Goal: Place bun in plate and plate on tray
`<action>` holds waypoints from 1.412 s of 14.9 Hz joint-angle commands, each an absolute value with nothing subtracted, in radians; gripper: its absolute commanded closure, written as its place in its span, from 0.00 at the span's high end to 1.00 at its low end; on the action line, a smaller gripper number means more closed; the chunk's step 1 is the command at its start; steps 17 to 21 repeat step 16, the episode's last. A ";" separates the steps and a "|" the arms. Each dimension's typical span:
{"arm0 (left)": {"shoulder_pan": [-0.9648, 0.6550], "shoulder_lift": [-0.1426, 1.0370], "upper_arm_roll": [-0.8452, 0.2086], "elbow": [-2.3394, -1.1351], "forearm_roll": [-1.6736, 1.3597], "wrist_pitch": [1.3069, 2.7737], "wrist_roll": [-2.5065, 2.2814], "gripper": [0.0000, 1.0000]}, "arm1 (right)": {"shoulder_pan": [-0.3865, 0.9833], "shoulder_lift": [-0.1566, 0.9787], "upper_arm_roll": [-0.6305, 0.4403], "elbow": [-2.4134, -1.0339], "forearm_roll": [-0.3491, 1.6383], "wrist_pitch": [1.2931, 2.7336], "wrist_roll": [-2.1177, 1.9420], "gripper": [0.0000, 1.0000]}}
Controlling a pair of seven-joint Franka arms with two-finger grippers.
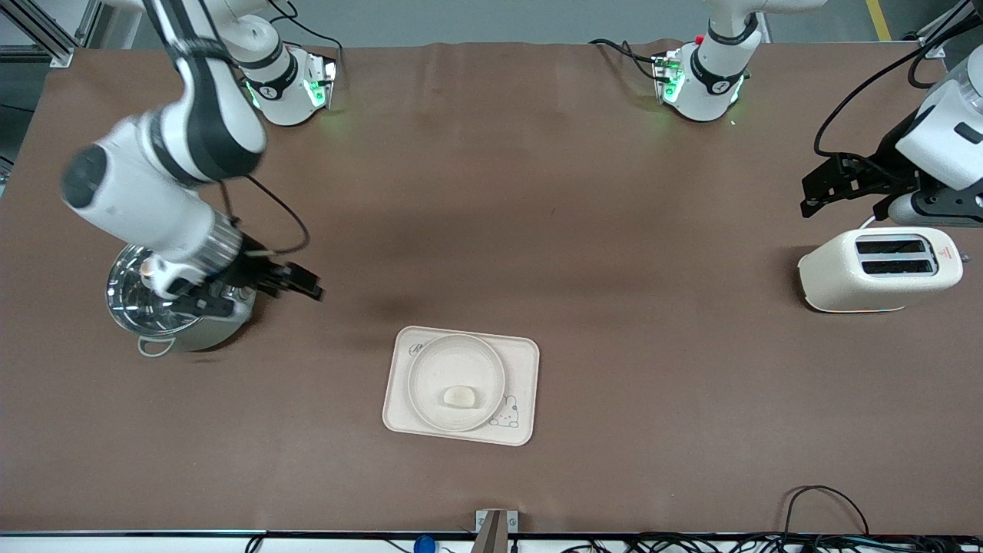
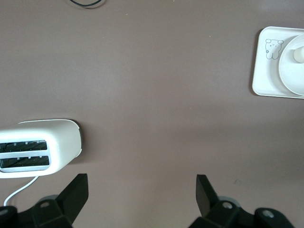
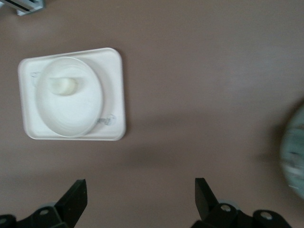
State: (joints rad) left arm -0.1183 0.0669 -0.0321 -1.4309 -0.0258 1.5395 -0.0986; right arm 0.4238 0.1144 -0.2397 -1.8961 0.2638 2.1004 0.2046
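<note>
You have one bun [image 1: 459, 396] lying in one round plate [image 1: 430, 361], and that plate sits on one tray [image 1: 523, 361], whose corner shows a small bear drawing; its lettering is too small to read. Your right gripper [image 1: 296, 281], jaws wide and holding nothing, hangs beside one steel pot [image 1: 123, 296] toward the right arm's end from the tray. Your left gripper [image 1: 825, 188], also wide and holding nothing, waits above one white toaster [image 1: 825, 273] toward the left arm's end.
</note>
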 commanded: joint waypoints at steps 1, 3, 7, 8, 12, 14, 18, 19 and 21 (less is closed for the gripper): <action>-0.112 0.074 -0.034 -1.411 -0.009 1.536 -0.075 1.00 | 0.367 -0.001 -0.233 -1.901 0.085 1.963 0.203 1.00; -0.112 0.074 -0.032 -1.411 -0.009 1.536 -0.075 1.00 | 0.310 -0.037 -0.236 -1.826 0.067 1.832 0.190 1.00; -0.112 0.074 -0.034 -1.413 -0.008 1.536 -0.077 1.00 | 0.230 -0.029 -0.236 -1.605 0.028 1.573 0.066 1.00; -0.112 0.074 -0.034 -1.411 -0.008 1.536 -0.077 1.00 | 0.227 -0.032 -0.238 -1.600 0.028 1.565 0.063 1.00; -0.112 0.074 -0.032 -1.411 -0.008 1.536 -0.075 1.00 | 0.210 -0.029 -0.241 -1.600 0.009 1.562 0.023 1.00; -0.110 0.074 -0.032 -1.411 -0.006 1.536 -0.075 1.00 | 0.213 -0.032 -0.238 -1.597 0.006 1.560 0.021 1.00; -0.109 0.075 -0.029 -1.411 -0.012 1.536 -0.078 1.00 | 0.213 -0.034 -0.238 -1.591 0.002 1.549 -0.006 1.00; -0.109 0.075 -0.029 -1.411 -0.012 1.536 -0.078 1.00 | 0.213 -0.034 -0.238 -1.591 0.002 1.549 -0.006 1.00; -0.109 0.075 -0.029 -1.411 -0.012 1.536 -0.078 1.00 | 0.213 -0.034 -0.238 -1.591 0.002 1.549 -0.006 1.00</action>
